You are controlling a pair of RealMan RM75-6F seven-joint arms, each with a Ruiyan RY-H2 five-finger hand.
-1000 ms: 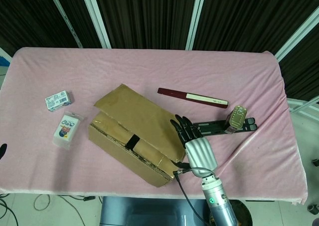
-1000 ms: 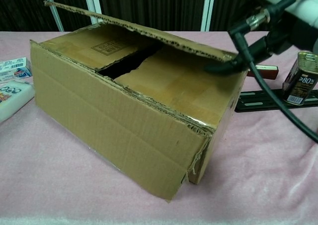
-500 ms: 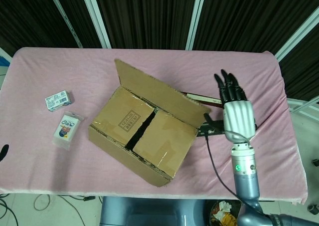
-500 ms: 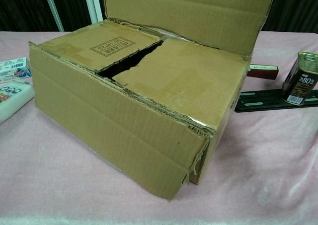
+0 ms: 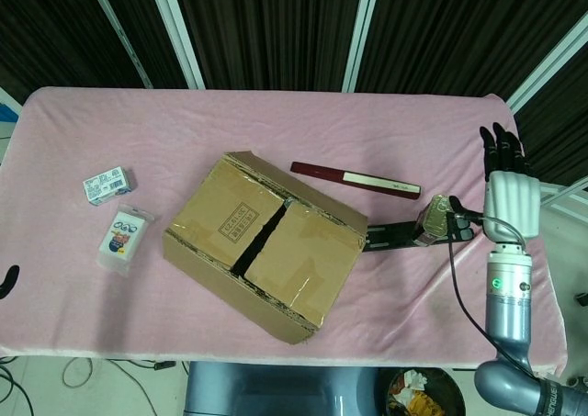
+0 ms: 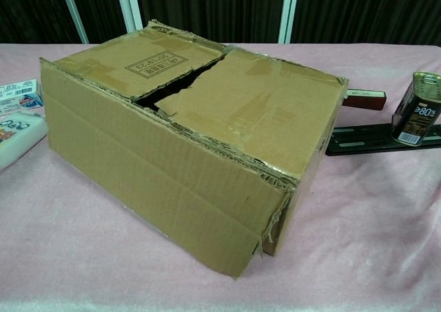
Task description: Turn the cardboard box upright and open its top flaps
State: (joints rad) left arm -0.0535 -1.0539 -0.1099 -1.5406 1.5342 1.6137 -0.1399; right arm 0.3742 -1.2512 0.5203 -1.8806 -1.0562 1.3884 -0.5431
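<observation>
Pink cloth-covered table (image 5: 276, 131) bearing all items. Gold metal tin (image 5: 438, 219) standing upright on flat black metal bracket (image 5: 390, 238), toward table's right side. Long maroon-and-cream flat box (image 5: 356, 179) lying beyond bracket. Small white-green carton (image 5: 107, 185) and white printed packet (image 5: 125, 240) lying near table's left edge.

head view: high above, looking steeply down on the whole pink worktop (image 5: 276, 131), far back | chest view: low at the near edge, looking down at a slant across, close to the cardboard box (image 6: 186, 147) | shared: box, tin can (image 6: 415, 109), black bracket (image 6: 372, 138), packets at left
</observation>
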